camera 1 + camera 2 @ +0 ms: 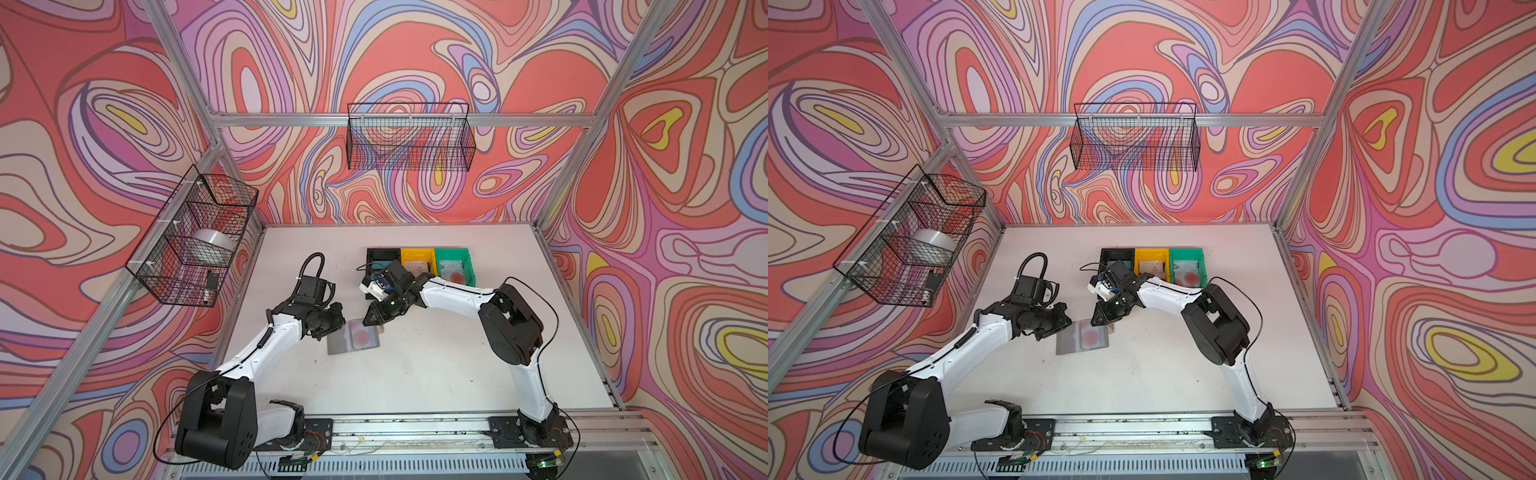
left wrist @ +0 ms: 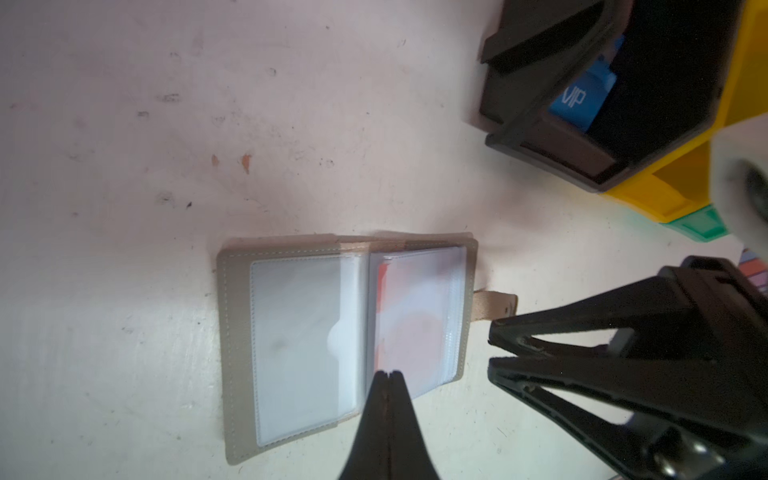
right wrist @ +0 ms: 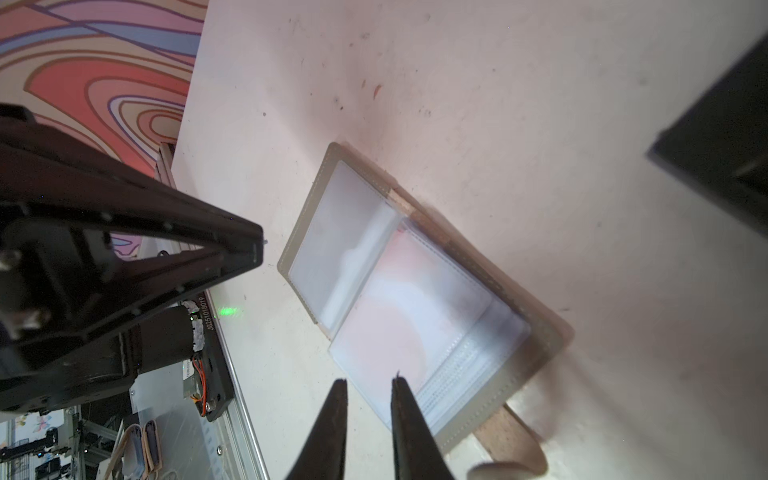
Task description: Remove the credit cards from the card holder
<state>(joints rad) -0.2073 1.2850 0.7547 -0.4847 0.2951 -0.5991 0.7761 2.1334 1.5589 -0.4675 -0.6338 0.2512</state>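
The left gripper (image 2: 388, 376) is pinched tip to tip over the card holder (image 2: 291, 345) near its fold (whether it nips a pocket sheet, I cannot tell). Its arm stretches in from the left, wrist bent down. The right gripper (image 3: 368, 384) stands a crack open, gripping nothing, beside the snap tab (image 2: 494, 305), forearm reaching in from a high elbow. The card holder lies open on the table (image 1: 457, 353), a red-spot card (image 2: 415, 332) pocketed. A blue card (image 2: 579, 99) sits in the black bin (image 2: 552, 145).
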